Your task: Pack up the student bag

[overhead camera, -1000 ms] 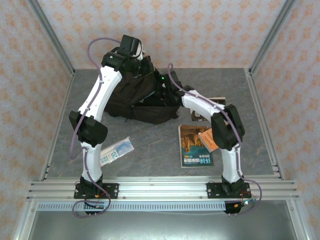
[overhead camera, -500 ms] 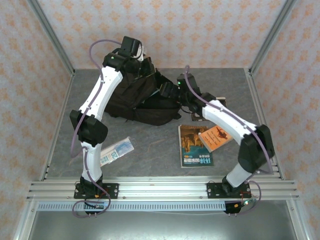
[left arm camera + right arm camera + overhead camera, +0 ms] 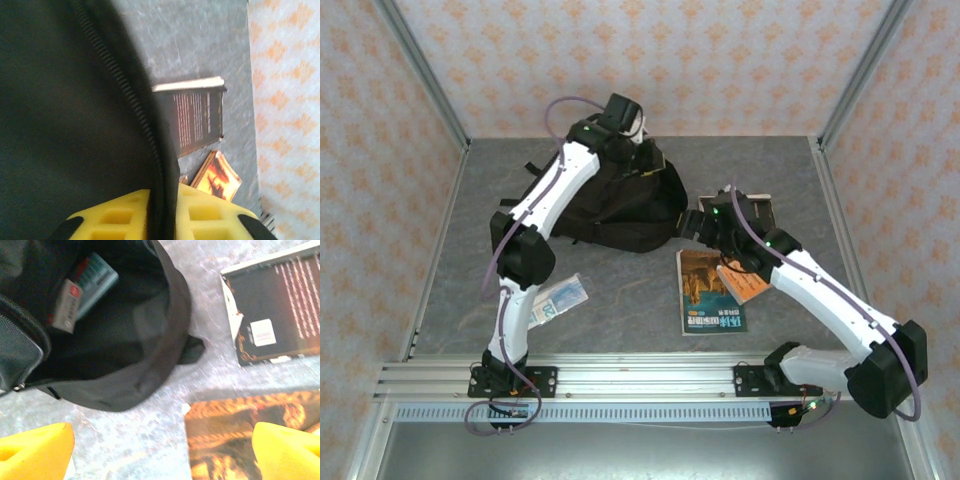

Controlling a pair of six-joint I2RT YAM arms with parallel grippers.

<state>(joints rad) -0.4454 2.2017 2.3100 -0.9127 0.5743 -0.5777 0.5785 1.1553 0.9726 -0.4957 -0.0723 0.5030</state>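
We count one student bag (image 3: 620,200), upper centre of top view, on grey table (image 3: 620,290). Three books to its right and lower right: dark book (image 3: 275,315), large orange book (image 3: 705,290), small orange book (image 3: 742,283) overlapping its right edge. One blue-white packet (image 3: 555,300) at lower left. Bag mouth gapes in right wrist view; we spot one white-teal box (image 3: 82,292) inside, upper left. Left gripper (image 3: 162,220) pinched on bag's zipper rim, fabric between yellow fingers. Right gripper (image 3: 160,447) spread wide, holding nothing, near bag mouth.
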